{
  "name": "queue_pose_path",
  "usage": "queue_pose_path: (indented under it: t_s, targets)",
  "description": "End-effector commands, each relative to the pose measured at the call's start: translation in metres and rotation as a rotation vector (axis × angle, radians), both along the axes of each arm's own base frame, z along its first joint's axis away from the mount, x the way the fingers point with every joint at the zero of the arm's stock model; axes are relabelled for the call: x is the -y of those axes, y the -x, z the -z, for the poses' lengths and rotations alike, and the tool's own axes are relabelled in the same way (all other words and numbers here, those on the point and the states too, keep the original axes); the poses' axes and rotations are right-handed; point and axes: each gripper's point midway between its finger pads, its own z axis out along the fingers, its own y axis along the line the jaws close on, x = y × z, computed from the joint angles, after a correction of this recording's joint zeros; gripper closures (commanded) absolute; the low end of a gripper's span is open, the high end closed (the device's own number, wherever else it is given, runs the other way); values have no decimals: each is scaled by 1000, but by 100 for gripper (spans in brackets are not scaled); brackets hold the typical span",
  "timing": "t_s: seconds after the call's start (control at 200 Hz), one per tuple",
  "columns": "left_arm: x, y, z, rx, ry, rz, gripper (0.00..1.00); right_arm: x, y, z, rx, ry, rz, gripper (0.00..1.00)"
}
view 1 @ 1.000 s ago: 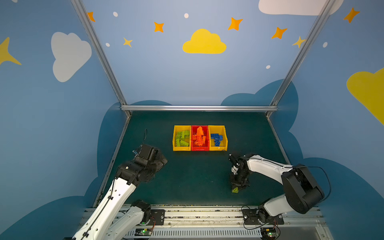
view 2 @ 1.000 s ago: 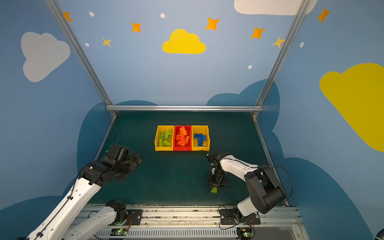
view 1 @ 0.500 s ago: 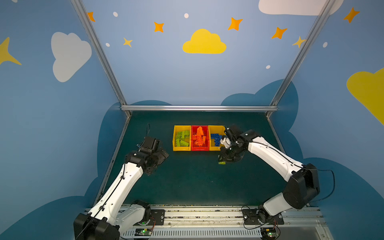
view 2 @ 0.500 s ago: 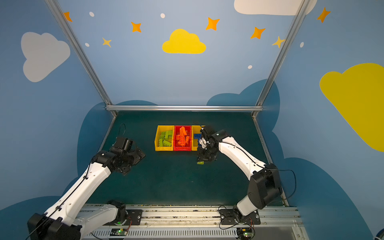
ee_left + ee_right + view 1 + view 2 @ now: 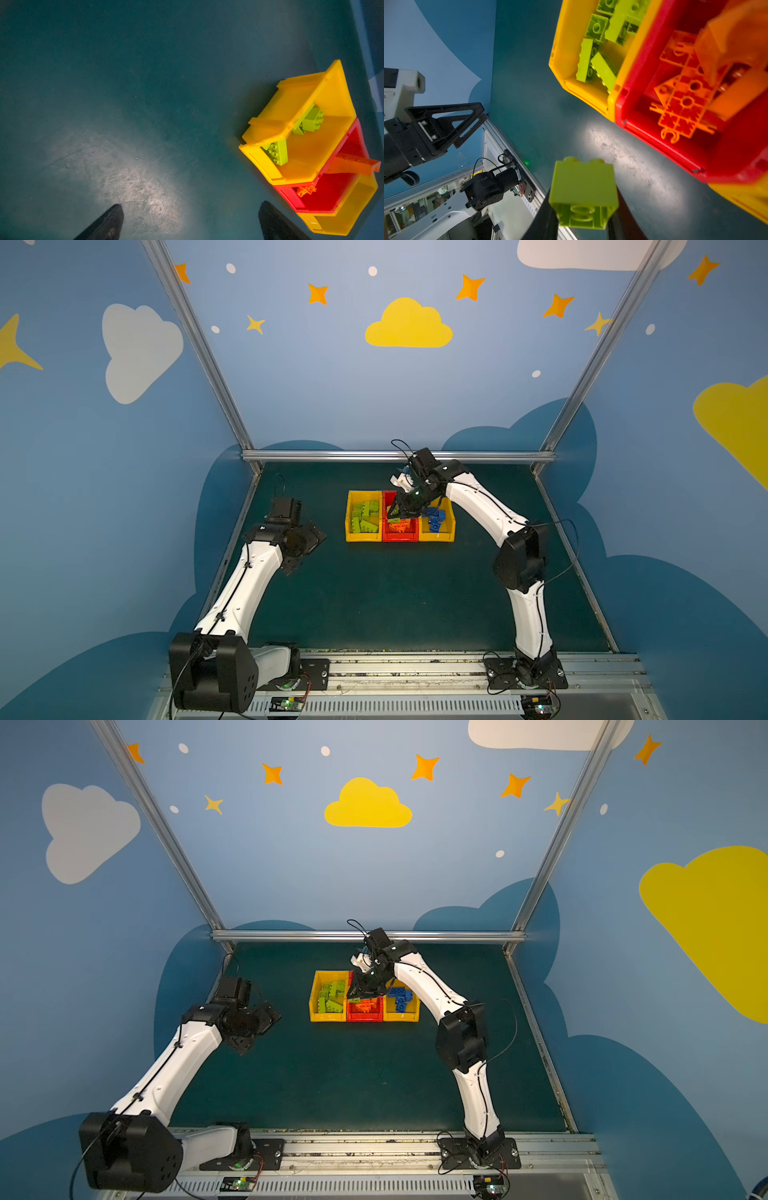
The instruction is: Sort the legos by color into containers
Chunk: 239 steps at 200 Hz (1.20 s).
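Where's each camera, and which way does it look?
Both top views: high in front, looking down at the dark green table, three plastic bins, the white left arm and right arm.
Left wrist: on the left arm, facing down at the table; the open left gripper shows.
Right wrist: on the right arm over the bins; the right gripper shows, shut on a lime green lego brick, left gripper beyond.
Shared: both wrist views catch the yellow bin of green legos and the red bin.
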Motion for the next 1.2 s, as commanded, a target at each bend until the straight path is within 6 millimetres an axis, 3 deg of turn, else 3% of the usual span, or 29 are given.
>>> queue_pose_path:
  t_s: [0.0,0.305,0.36,0.385,0.425,0.47,0.656,0.801,0.891,1.021,1.191]
  targets:
    - [-1,-5,2,-12,31,25,0,-26,-12,2,97,-29,-69,74]
    - [-14,-21,6,-90,40,57,0,-63,-65,34,236,-34,-50,69]
    - [-18,-23,7,-88,31,57,0,-67,-69,34,237,-53,-49,59]
    - [-20,-24,8,-87,28,54,0,-69,-69,33,235,-66,-50,46]
    - [-24,-25,9,-82,27,45,0,-72,-70,29,239,-88,-49,30]
    - [-28,-27,10,-75,28,34,0,-73,-72,18,251,-112,-44,19]
    - [-45,-36,7,-38,-23,19,0,-67,-70,-52,353,-216,-52,10]
    - [-59,-43,0,57,-127,23,0,-43,-53,-103,433,-229,-76,8]
    - [-70,-44,-12,152,-215,15,0,-18,-38,-115,467,-185,-74,8]
    - [-85,-44,-29,319,-353,9,0,27,-18,-120,537,-107,-43,8]
    - [-92,-42,-44,547,-498,22,0,104,-5,-96,550,-10,144,8]
